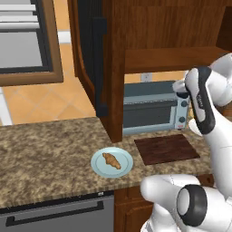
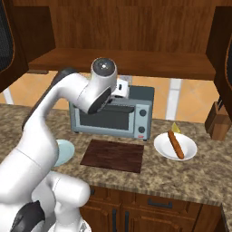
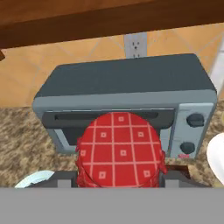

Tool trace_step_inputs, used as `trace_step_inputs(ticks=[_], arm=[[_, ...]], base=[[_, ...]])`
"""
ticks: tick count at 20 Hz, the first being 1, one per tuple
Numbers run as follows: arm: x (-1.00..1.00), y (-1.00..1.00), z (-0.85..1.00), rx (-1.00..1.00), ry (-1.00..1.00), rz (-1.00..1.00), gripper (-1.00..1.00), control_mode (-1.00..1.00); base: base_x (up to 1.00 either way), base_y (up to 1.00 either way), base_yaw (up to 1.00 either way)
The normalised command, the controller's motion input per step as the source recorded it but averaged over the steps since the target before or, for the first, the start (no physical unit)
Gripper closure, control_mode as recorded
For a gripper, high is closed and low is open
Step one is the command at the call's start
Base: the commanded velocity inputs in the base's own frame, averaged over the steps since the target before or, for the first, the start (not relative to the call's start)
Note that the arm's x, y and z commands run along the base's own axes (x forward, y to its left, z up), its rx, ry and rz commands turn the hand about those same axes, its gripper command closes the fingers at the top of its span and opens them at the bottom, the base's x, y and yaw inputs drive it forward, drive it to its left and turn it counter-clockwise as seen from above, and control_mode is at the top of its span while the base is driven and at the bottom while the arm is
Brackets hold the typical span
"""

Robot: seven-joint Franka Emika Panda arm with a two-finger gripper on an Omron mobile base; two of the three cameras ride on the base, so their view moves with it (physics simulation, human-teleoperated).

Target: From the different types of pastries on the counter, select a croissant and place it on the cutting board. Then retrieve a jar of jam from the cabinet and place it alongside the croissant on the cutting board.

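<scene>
Your jar of jam (image 3: pixel 119 151) sits right in front of the hand camera, its red checked cloth top filling the lower middle of that view, with the grey-blue toaster oven (image 3: pixel 127 98) behind and below it. The jar seems to be carried by the tool, but you cannot tell from these pictures how the jaws stand: the fingertips are hidden under the jar's top, and in the base views the hand is tucked behind the arm's own links, up above the oven. Treat the jar as a small, stiff, fairly light thing with smooth sides that can slip; the soft cloth cap gives no purchase, so any hold belongs on the hard body below the cap, across its width, with the jar kept upright. Judge it as breakable if dropped onto the granite table (image 1: pixel 45 145), so lower it gently. The cutting board (image 2: pixel 113 155) lies bare on the table just in front of the oven. Note that the croissant (image 1: pixel 111 160) rests on the light blue plate (image 1: pixel 98 167), just beside the board and not on it, so that part of the job looks undone. The stick pastry (image 2: pixel 176 144) lies on a white plate (image 2: pixel 161 148) on the board's other side; leave it alone.
</scene>
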Motion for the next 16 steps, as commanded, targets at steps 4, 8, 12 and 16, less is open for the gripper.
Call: trace_step_inputs(ticks=[4, 8, 12, 16], arm=[[-0.78, 0.64, -0.69, -0.15, 0.07, 0.05, 1.0, -1.0], [-0.37, 0.42, -0.51, -0.1, 0.13, 0.02, 1.0, -1.0], [0.06, 0.07, -0.22, 0.03, 0.29, 0.0, 1.0, -1.0], [0.14, 0.04, -0.45, 0.0, 0.6, 0.0, 1.0, -1.0]], base=[[0.0, 0.0, 0.0], [0.0, 0.0, 0.0], [0.0, 0.0, 0.0], [0.0, 0.0, 0.0]])
